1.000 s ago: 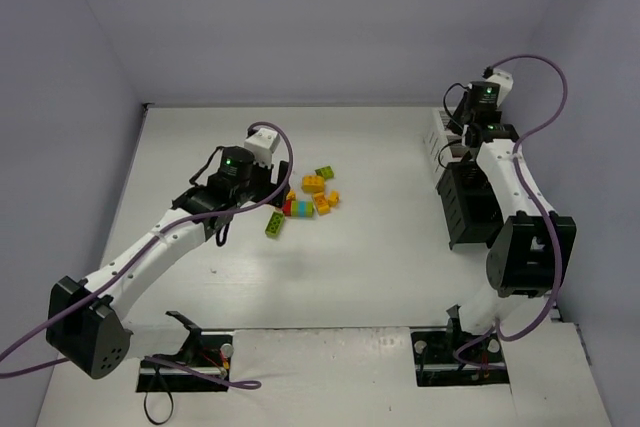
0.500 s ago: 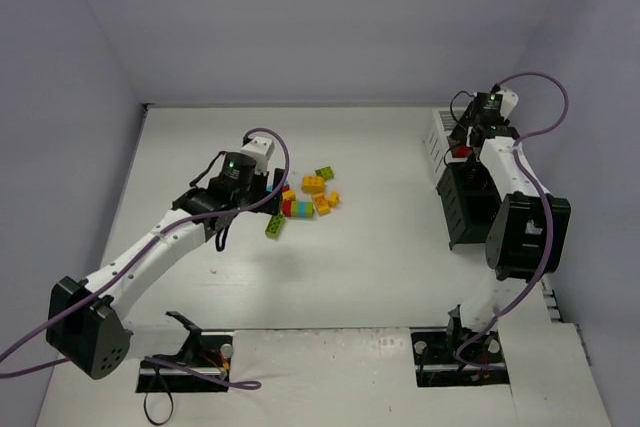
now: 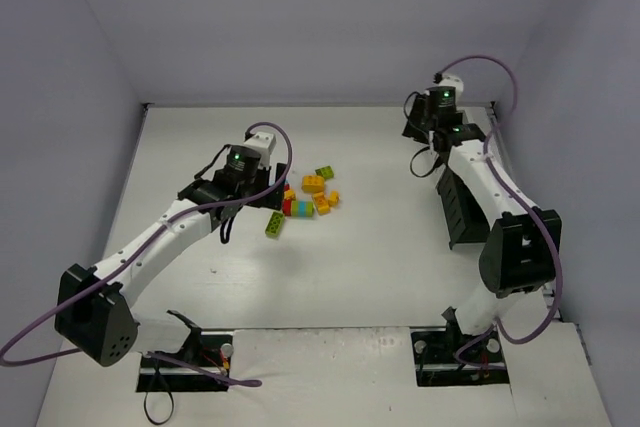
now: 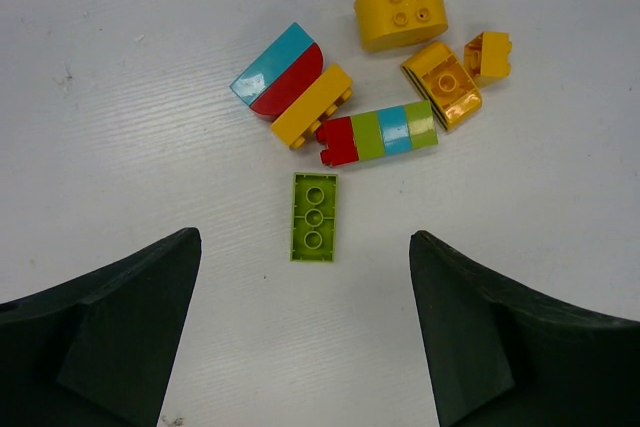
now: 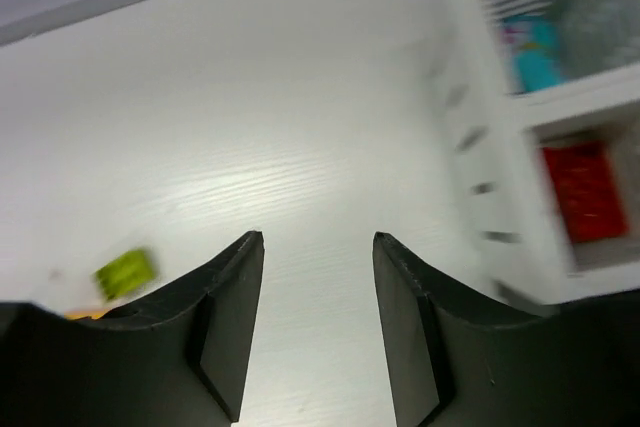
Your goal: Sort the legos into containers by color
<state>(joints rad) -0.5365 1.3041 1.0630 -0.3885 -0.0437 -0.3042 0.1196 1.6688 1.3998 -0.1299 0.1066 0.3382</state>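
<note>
The legos lie in a loose pile point(image 3: 308, 197) mid-table. In the left wrist view I see a flat green brick point(image 4: 314, 216), a red-green-cyan-green row point(image 4: 380, 133), a yellow brick point(image 4: 312, 104), a cyan-and-red rounded piece point(image 4: 280, 69), a round yellow brick point(image 4: 400, 13) and orange bricks point(image 4: 442, 82). My left gripper point(image 4: 305, 237) is open and empty, just short of the green brick point(image 3: 274, 225). My right gripper point(image 5: 318, 237) is open and empty over bare table, left of the white slatted container point(image 5: 500, 97), which holds a cyan piece point(image 5: 535, 52) and a red brick point(image 5: 585, 187).
A black container point(image 3: 462, 209) stands at the right, partly under my right arm point(image 3: 490, 182). The white container is mostly hidden by that arm in the top view. A green brick point(image 5: 125, 270) shows blurred at the left of the right wrist view.
My right gripper has swung left, away from the containers, and is empty; a red brick seen at its tip half a second ago is gone from it. My left gripper edged toward the pile.
</note>
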